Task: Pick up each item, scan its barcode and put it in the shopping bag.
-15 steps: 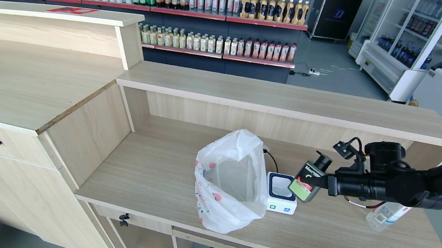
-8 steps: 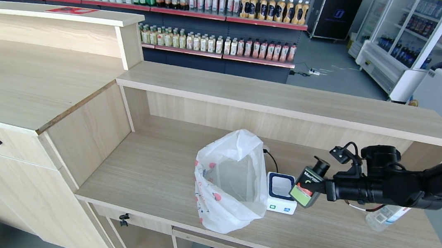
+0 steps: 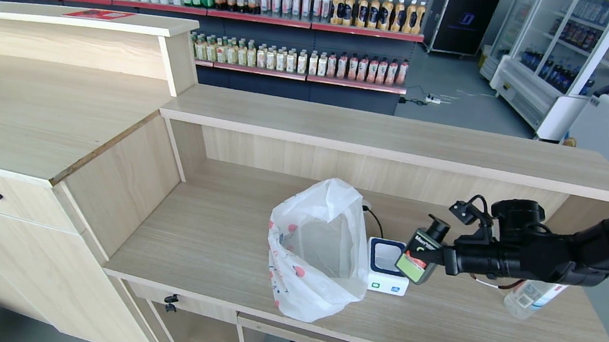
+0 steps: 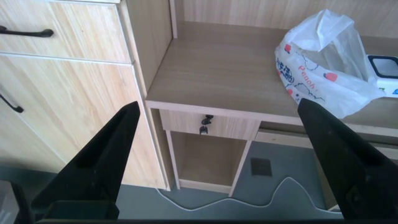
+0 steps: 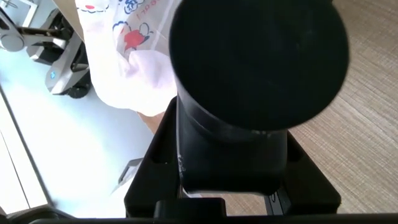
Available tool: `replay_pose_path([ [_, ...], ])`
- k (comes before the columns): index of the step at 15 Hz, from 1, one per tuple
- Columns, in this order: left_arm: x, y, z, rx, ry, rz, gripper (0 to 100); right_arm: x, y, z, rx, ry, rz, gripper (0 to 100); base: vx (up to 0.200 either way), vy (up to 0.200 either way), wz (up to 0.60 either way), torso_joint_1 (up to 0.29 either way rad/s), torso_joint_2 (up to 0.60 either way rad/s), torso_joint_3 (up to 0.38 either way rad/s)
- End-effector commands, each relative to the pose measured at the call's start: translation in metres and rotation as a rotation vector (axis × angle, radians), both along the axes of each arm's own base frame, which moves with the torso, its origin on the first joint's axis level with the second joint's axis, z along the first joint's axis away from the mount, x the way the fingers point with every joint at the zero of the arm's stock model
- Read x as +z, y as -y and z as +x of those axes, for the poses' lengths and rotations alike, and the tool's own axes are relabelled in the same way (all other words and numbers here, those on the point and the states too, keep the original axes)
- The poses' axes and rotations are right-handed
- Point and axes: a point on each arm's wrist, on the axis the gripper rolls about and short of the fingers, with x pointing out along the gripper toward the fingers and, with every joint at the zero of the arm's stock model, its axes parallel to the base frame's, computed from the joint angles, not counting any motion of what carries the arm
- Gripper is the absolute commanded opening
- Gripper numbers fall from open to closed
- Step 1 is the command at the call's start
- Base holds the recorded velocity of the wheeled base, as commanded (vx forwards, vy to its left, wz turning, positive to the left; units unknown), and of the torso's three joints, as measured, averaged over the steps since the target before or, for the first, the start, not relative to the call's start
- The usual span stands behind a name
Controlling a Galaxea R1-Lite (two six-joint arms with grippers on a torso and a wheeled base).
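My right gripper (image 3: 437, 257) is shut on a dark bottle (image 3: 418, 257) with a black cap and a green and orange label. It holds the bottle tilted just above the right edge of the white barcode scanner (image 3: 387, 266). In the right wrist view the bottle's cap (image 5: 258, 62) is close up, with the bag (image 5: 134, 56) behind it. The white shopping bag (image 3: 318, 253) stands open directly left of the scanner. My left gripper (image 4: 217, 104) is open and holds nothing, high in front of the counter's left end, with the bag (image 4: 323, 59) farther off.
A clear plastic bottle (image 3: 531, 295) lies on the wooden counter (image 3: 204, 245) under my right arm. A raised shelf (image 3: 389, 135) runs along the back, and a tall cabinet (image 3: 29, 122) stands at the left. A small keyed drawer (image 4: 208, 123) sits under the counter's edge.
My right arm has shifted slightly down with the dark bottle. The bag and the clear bottle have not moved.
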Motion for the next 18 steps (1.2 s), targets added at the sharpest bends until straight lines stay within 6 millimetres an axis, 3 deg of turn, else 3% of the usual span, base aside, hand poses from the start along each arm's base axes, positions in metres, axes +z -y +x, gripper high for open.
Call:
replay_pose_path([
  [1,0.000,0.000,0.000,0.001,0.000,0.000,100,-0.003,-0.001,0.001,0.001,-0.007,-0.001,0,0.000,0.000,0.00,0.000,0.00,0.000],
  [18,0.000,0.000,0.000,0.001,0.002,0.000,100,-0.009,-0.024,0.020,0.067,0.014,0.022,0,0.000,0.000,0.00,0.000,0.00,0.000],
])
